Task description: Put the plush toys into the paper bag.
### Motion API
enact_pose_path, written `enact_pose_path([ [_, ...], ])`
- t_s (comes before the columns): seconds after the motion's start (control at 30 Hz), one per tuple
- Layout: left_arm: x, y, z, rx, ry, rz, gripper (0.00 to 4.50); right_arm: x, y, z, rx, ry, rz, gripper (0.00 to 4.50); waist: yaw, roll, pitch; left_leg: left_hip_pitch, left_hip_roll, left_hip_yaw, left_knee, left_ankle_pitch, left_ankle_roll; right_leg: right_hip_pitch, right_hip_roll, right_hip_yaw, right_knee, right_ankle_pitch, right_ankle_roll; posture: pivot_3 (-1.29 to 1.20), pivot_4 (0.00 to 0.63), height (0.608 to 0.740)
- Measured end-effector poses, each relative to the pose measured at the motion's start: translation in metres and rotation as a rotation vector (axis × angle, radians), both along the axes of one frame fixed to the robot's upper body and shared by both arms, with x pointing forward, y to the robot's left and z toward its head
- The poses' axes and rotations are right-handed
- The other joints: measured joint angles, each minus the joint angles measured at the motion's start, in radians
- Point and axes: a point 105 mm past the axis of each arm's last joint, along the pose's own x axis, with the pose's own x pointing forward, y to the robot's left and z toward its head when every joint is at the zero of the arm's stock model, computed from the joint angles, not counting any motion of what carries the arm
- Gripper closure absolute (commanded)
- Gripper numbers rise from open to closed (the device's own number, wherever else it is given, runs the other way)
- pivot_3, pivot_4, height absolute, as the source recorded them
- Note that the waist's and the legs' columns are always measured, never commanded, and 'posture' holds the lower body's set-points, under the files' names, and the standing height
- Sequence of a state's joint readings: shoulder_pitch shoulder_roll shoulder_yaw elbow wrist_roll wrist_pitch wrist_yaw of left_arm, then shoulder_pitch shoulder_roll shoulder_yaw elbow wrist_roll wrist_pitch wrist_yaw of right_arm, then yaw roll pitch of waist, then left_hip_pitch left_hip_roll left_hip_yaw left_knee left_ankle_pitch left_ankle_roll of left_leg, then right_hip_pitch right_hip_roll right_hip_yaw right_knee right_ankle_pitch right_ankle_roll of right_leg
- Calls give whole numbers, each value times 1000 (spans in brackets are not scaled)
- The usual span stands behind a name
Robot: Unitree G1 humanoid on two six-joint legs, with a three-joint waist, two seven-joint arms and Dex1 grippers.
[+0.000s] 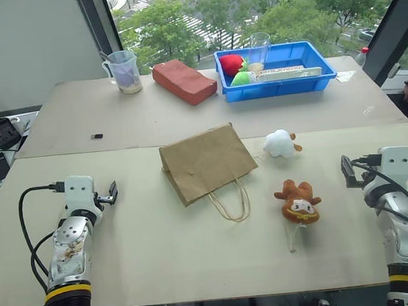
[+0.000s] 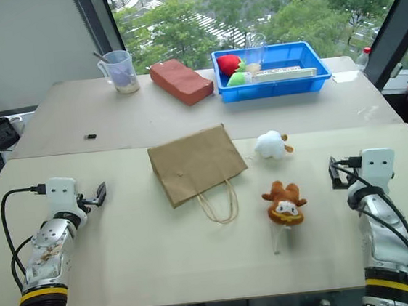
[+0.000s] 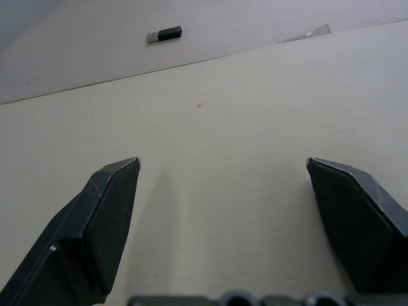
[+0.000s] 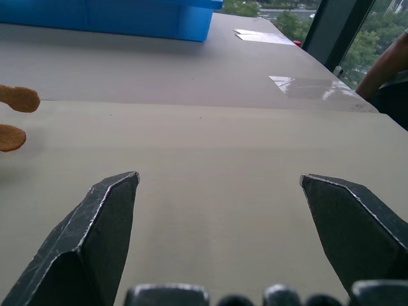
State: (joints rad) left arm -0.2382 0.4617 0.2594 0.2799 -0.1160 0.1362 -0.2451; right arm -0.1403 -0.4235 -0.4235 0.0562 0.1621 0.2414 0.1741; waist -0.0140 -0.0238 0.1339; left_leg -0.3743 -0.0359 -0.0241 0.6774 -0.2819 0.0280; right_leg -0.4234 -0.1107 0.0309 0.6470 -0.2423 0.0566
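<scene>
Both pincers spread wide and empty over the tabletop point(image 1: 163, 252).
Paper bag point(image 1: 206, 161) lies flat at centre; white plush toy point(image 1: 281, 143) at its 3 o'clock, brown plush toy point(image 1: 298, 201) at 4 o'clock; left pincer point(image 1: 110, 194) at 9, right pincer point(image 1: 347, 171) at 3.

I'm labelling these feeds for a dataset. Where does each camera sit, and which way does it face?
Left eye, right eye: on the head, looking forward and down at the table with the paper bag, white plush toy and brown plush toy; both arms show.
Left wrist: along the open left gripper, over bare tabletop and a small black stick.
Right wrist: along the open right gripper, toward the blue bin.
Shared: the table.
</scene>
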Motion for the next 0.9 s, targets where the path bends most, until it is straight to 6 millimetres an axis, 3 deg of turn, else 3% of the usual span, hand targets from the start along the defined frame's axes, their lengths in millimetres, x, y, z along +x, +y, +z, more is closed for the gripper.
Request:
enact_pose_path([
  [0.2,-2,-2,6,-34,-6,-71,52,8,8,14,-29,8,126,0,-1,0,0,0,0,0,0,0,0,0,0,0,0,0,0,0,150,740],
  [0.3,-4,-11,38,-11,-32,-247,52,9,22,43,-37,0,317,0,-1,0,1,-1,1,0,0,0,0,0,1,-1,-1,0,0,0,150,740],
  [0.37,-9,-28,65,2,-40,-430,52,4,42,62,-57,29,508,0,-1,1,2,-2,1,0,1,-1,1,1,1,-1,-2,0,0,0,150,740],
  [0.47,-22,-55,84,16,-4,-660,52,-7,71,81,-38,63,728,0,0,1,2,-1,2,-1,0,-2,3,3,1,-2,-5,0,0,0,150,740],
  [0.63,-54,-93,91,91,143,-1037,52,-41,112,93,-7,211,1050,0,2,1,3,-2,2,-1,1,-2,4,2,1,-3,-6,0,0,0,150,740],
  [0.73,-75,-126,93,245,173,-1326,52,-63,134,92,-28,316,1207,0,7,1,4,-3,2,-1,1,-2,4,3,0,-4,-8,0,0,0,150,740],
  [0.83,-83,-153,92,422,130,-1528,52,-75,148,90,-58,355,1285,0,12,1,4,-4,1,-1,2,-2,4,4,0,-4,-9,0,0,0,150,740],
  [0.9,-75,-171,90,495,74,-1583,52,-79,150,82,-83,385,1289,0,21,1,4,-5,1,-1,3,-2,4,4,1,-5,-9,0,0,0,150,740],
])
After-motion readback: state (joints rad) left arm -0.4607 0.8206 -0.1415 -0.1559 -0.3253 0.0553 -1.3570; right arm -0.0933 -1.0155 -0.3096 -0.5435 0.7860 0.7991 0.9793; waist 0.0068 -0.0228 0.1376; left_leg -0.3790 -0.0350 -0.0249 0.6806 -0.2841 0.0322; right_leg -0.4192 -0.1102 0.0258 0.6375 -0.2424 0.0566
